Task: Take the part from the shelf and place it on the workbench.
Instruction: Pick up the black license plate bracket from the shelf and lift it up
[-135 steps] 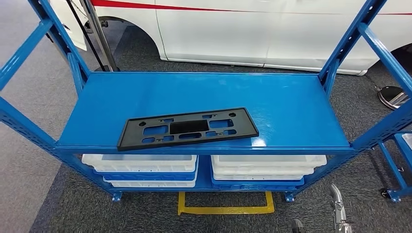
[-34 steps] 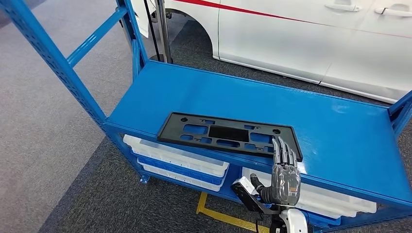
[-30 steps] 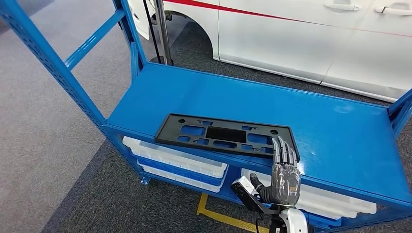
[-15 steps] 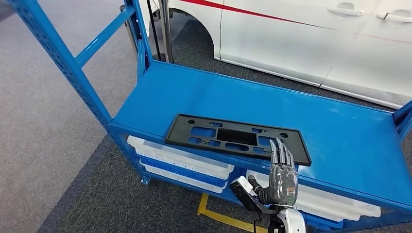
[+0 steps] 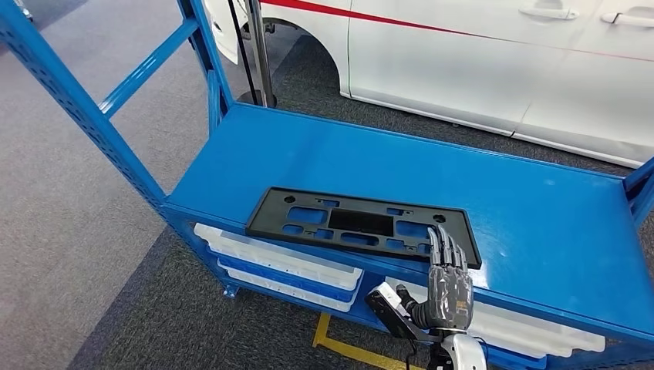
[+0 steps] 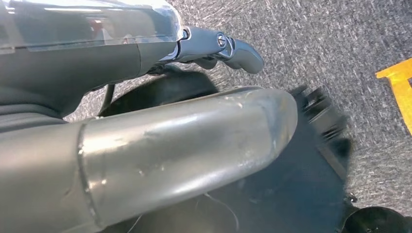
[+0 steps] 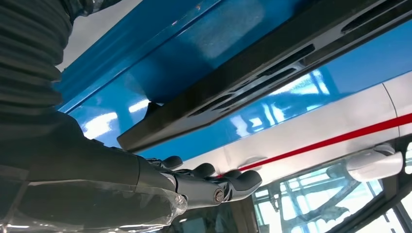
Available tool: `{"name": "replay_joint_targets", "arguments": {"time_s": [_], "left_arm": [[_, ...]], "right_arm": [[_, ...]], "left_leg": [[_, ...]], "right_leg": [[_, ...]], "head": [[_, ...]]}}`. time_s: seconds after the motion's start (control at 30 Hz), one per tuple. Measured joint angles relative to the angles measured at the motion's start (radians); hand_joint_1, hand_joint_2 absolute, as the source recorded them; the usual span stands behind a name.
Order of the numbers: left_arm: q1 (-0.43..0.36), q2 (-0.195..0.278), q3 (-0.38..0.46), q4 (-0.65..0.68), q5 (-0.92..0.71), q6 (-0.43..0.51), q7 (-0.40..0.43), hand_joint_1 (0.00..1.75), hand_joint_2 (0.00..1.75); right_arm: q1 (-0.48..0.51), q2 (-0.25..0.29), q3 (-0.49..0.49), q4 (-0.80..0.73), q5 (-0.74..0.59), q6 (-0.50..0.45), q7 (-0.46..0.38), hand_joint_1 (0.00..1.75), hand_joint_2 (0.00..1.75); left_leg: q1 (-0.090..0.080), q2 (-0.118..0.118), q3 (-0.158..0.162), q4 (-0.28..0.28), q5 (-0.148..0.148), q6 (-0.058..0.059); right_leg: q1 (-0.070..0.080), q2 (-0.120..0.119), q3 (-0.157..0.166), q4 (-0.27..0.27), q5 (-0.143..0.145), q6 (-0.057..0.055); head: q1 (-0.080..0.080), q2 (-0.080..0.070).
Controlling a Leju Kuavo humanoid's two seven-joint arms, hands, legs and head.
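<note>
We see part (image 5: 362, 227) flat on blue shelf (image 5: 532, 208), near shelf's front edge, not yet lifted. Right hand (image 5: 446, 279) at part's near corner, fingers straight and apart, holding nothing. We judge grasp, lift, carry to counter all remain. Left hand (image 6: 221, 46): open, holding nothing.

Ahead of the right hand (image 5: 446, 281), the glossy blue metal shelf deck (image 5: 540, 208) lay open, with bare surface beyond and to its right. The flat black slotted plastic plate (image 5: 361, 226) sat at its fingertips (image 5: 441, 243), overhanging the front lip. A slanted blue perforated upright post (image 5: 85, 108) stood well off to its left, and a white car body (image 5: 493, 62) closed the far side
</note>
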Motion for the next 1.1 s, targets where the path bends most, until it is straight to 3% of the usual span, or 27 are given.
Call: {"name": "replay_joint_targets", "arguments": {"time_s": [0.07,0.1,0.17,0.23,0.27,0.4,0.47,0.57,0.6,0.63,0.7,0.77,0.87,0.93,1.0,1.07,1.1], "left_arm": [[0.002,0.002,-0.003,0.000,0.001,0.001,-0.001,0.00,0.00],[0.003,0.002,-0.004,0.000,0.001,0.002,-0.002,0.00,0.00],[0.003,0.004,-0.004,0.000,0.001,0.002,-0.002,0.00,0.00],[0.003,0.005,-0.005,-0.001,0.002,0.002,-0.003,0.00,0.00],[0.001,0.006,-0.005,-0.002,0.010,0.000,-0.003,0.00,0.00],[-0.064,0.052,0.027,-0.003,0.099,-0.095,-0.014,0.00,0.00],[-0.121,0.078,0.059,0.009,0.113,-0.136,-0.028,0.00,0.00],[-0.166,0.103,0.086,0.023,0.103,-0.133,-0.047,0.00,0.00],[-0.168,0.106,0.092,0.026,0.099,-0.128,-0.050,0.00,0.00],[-0.166,0.107,0.096,0.029,0.097,-0.126,-0.051,0.00,0.00],[-0.159,0.105,0.103,0.032,0.094,-0.124,-0.052,0.00,0.00],[-0.160,0.104,0.108,0.036,0.092,-0.124,-0.051,0.00,0.00],[-0.167,0.104,0.120,0.037,0.092,-0.127,-0.050,0.00,0.00],[-0.172,0.105,0.126,0.038,0.090,-0.132,-0.049,0.00,0.00],[-0.175,0.105,0.131,0.038,0.085,-0.140,-0.048,0.00,0.00],[-0.175,0.110,0.135,0.040,0.081,-0.154,-0.049,0.00,0.00],[-0.174,0.114,0.137,0.042,0.080,-0.163,-0.050,0.00,0.00]], "right_arm": [[0.001,0.000,0.000,0.001,0.000,0.001,0.000,0.00,1.75],[0.002,0.000,0.000,0.002,0.000,0.001,0.000,0.00,1.75],[0.002,0.001,0.000,0.002,0.000,0.001,0.000,0.00,1.75],[0.002,0.002,0.000,0.003,0.000,0.001,0.000,0.00,1.75],[0.001,0.003,0.000,0.003,-0.002,0.004,-0.003,0.00,1.75],[-0.034,0.003,0.021,0.016,-0.040,0.038,-0.038,0.00,1.75],[-0.066,0.003,0.042,0.031,-0.052,0.041,-0.037,0.00,1.75],[-0.083,0.003,0.063,0.051,-0.056,0.042,-0.025,0.00,1.75],[-0.083,0.003,0.066,0.056,-0.056,0.042,-0.023,0.00,1.75],[-0.083,0.003,0.069,0.060,-0.056,0.041,-0.021,0.00,1.75],[-0.084,0.003,0.071,0.066,-0.056,0.042,-0.018,0.00,1.75],[-0.085,0.003,0.074,0.071,-0.056,0.042,-0.017,0.00,1.75],[-0.090,0.004,0.081,0.073,-0.055,0.044,-0.016,0.00,1.75],[-0.097,0.005,0.085,0.074,-0.055,0.046,-0.016,0.00,1.75],[-0.106,0.005,0.090,0.075,-0.055,0.049,-0.016,0.00,1.75],[-0.111,0.005,0.099,0.079,-0.055,0.051,-0.017,0.00,1.75],[-0.112,0.005,0.102,0.081,-0.055,0.052,-0.019,0.43,1.75]], "left_leg": [[0.002,0.000,-0.066,0.106,-0.024,-0.004],[0.002,0.000,-0.076,0.109,-0.006,-0.004],[0.001,0.000,-0.042,0.005,0.079,0.003],[-0.004,0.001,0.010,-0.114,0.131,0.017],[-0.007,0.001,0.025,-0.146,0.135,0.023],[-0.003,-0.003,0.045,-0.180,0.122,0.046],[0.001,-0.005,0.061,-0.189,0.118,0.057],[-0.001,-0.006,0.084,-0.190,0.099,0.063],[-0.001,-0.006,0.095,-0.189,0.090,0.062],[-0.001,-0.006,0.109,-0.189,0.080,0.059],[0.000,-0.005,0.137,-0.189,0.057,0.052],[-0.002,-0.005,0.152,-0.188,0.037,0.041],[-0.002,-0.005,0.166,-0.180,0.026,0.022],[0.000,-0.003,0.155,-0.132,0.026,0.014],[0.003,-0.002,0.094,-0.025,-0.002,0.005],[0.004,-0.001,0.013,0.072,-0.051,-0.003],[0.005,-0.001,-0.013,0.089,-0.058,-0.005]], "right_leg": [[0.001,-0.001,0.010,0.001,-0.009,-0.003],[0.002,0.001,0.017,0.002,-0.015,-0.002],[0.002,0.003,0.038,0.002,-0.030,0.002],[0.005,0.004,0.054,0.001,-0.046,0.011],[0.006,0.004,0.058,-0.002,-0.051,0.016],[0.008,0.002,0.056,0.020,-0.049,0.035],[0.006,0.002,0.007,0.105,-0.077,0.042],[0.001,0.003,-0.110,0.266,-0.130,0.050],[0.000,0.003,-0.133,0.277,-0.122,0.051],[0.000,0.003,-0.139,0.254,-0.096,0.051],[0.000,0.002,-0.120,0.137,0.001,0.046],[0.005,0.000,-0.102,0.048,0.055,0.037],[0.009,0.003,-0.085,0.030,0.050,0.019],[0.006,0.002,-0.059,0.019,0.044,0.005],[0.005,0.001,-0.035,0.011,0.035,-0.006],[0.005,0.004,-0.021,0.008,0.022,-0.009],[0.005,0.005,-0.014,0.008,0.015,-0.009]], "head": [[0.000,0.000],[0.000,0.000],[0.000,0.000],[0.000,0.000],[0.000,0.000],[0.001,0.000],[0.002,0.000],[0.002,0.000],[0.002,0.000],[0.002,0.000],[0.002,0.000],[0.002,0.000],[0.001,0.000],[0.001,0.000],[0.001,0.000],[0.000,0.000],[0.000,0.000]]}}
